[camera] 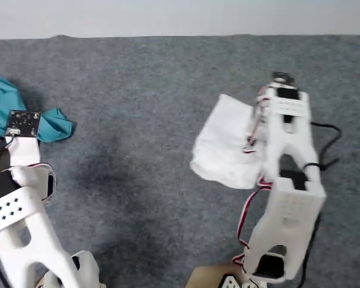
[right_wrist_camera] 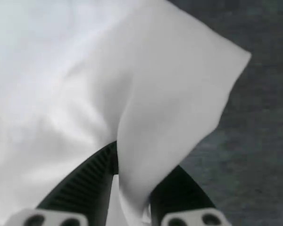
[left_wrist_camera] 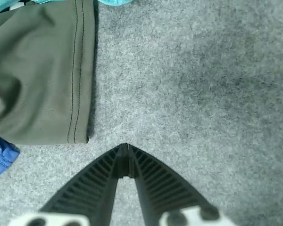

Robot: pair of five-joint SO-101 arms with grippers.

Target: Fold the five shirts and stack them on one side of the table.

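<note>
My right end effector (right_wrist_camera: 141, 162) grips a fold of the flat white cloth shirt (right_wrist_camera: 85, 70), seemingly shallowly; lifting could drop it. My left end effector (left_wrist_camera: 127, 153) is clenched, empty.

A flat white shirt (camera: 222, 150) lies well apart from the teal shirt (camera: 0, 105), olive shirt (left_wrist_camera: 37, 70) and blue shirt (left_wrist_camera: 0, 157).

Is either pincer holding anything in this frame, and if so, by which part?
The right pincer is shut on the white shirt, pinching a raised fold of its fabric. The left pincer is shut and holds nothing.
</note>
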